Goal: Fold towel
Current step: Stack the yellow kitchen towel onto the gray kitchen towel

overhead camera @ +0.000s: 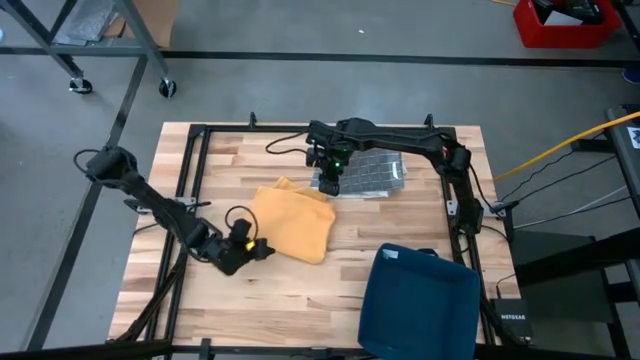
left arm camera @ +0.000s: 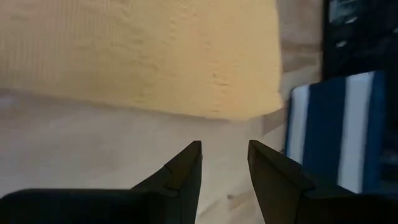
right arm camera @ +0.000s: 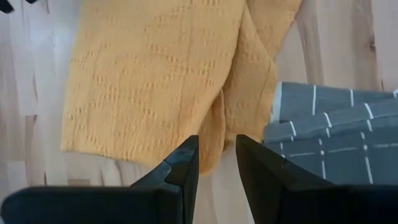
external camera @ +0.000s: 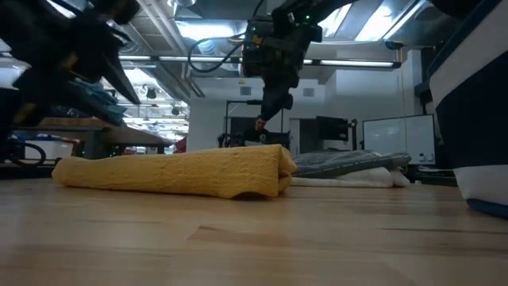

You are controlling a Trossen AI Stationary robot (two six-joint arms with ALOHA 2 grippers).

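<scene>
Yellow towel (overhead camera: 293, 226): it is lying folded over on the wooden counter (overhead camera: 330, 275), near the middle, between the two arms; from the low view it is sitting as a thick flat bundle with a rounded fold at one end, so I judge the folding to be well along.

Left gripper (overhead camera: 262, 249): it is hovering low over the counter just beside the towel's near-left edge, its fingers (left arm camera: 180, 171) standing apart with nothing between them. It is probably sitting here because this edge is the free one to tuck or lift.

Right gripper (overhead camera: 329, 184): it is hanging above the towel's far corner, where that corner is lying just beside the grey checked cloth (overhead camera: 372, 172). Its fingers (right arm camera: 180, 165) are parted around empty air and are gripping nothing, pointing down at the towel's doubled edge, likely lined up to pinch it.

Grey checked cloth: it is lying flat toward the far right of the counter, apart from the work but close enough that a careless pinch could catch it.

Blue bin (overhead camera: 420, 300): it is standing at the near right corner, seemingly waiting for finished cloths.
</scene>
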